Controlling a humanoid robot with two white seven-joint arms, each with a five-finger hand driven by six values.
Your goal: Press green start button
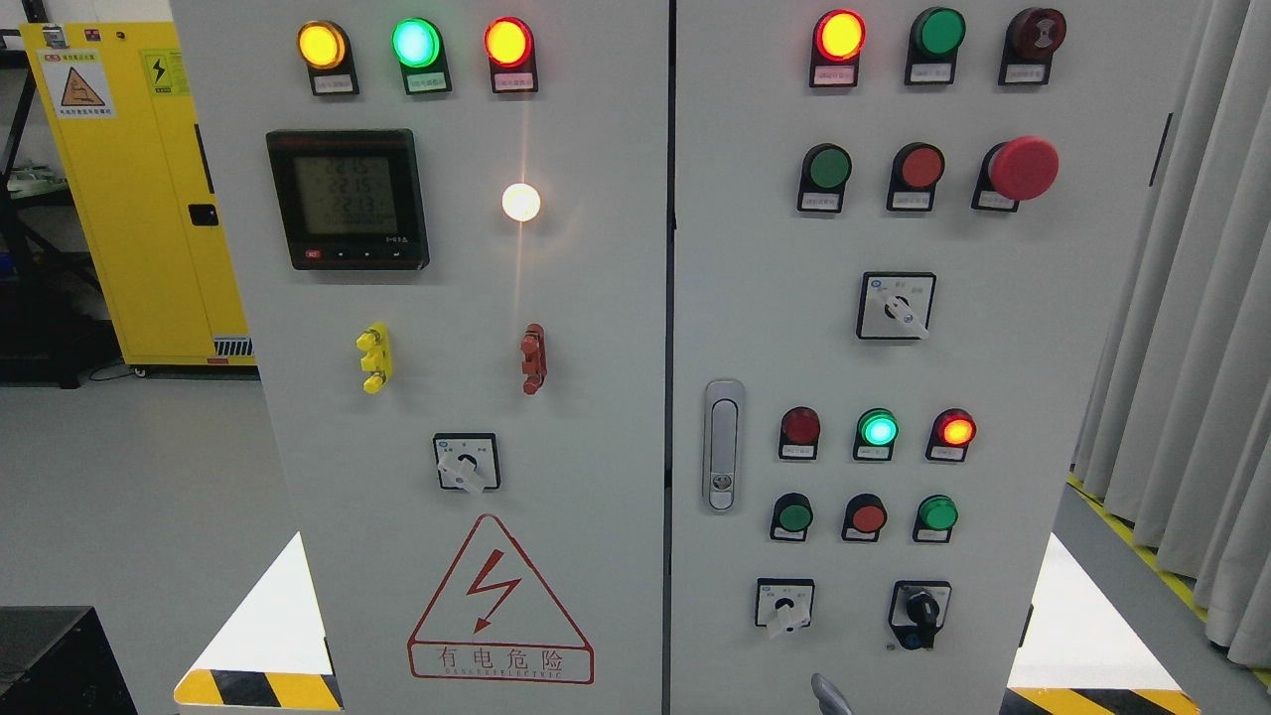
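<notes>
Only the tip of one hand is in view, so the hands' state is unknown. The round green plastic push button (827,168) sits near the grey steel cabinet door's (1043,377) top edge; press it squarely, avoiding its red neighbour (920,167).

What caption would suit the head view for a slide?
Head view of a two-door control cabinet: lit indicator lamps, a digital meter, green push buttons and a red mushroom button; a robot fingertip visible.

We face a two-door cabinet (596,397), meter (347,199) on our left door, handle (724,445) and button rows (866,516) on the right, curtain (1182,328) further right.
</notes>
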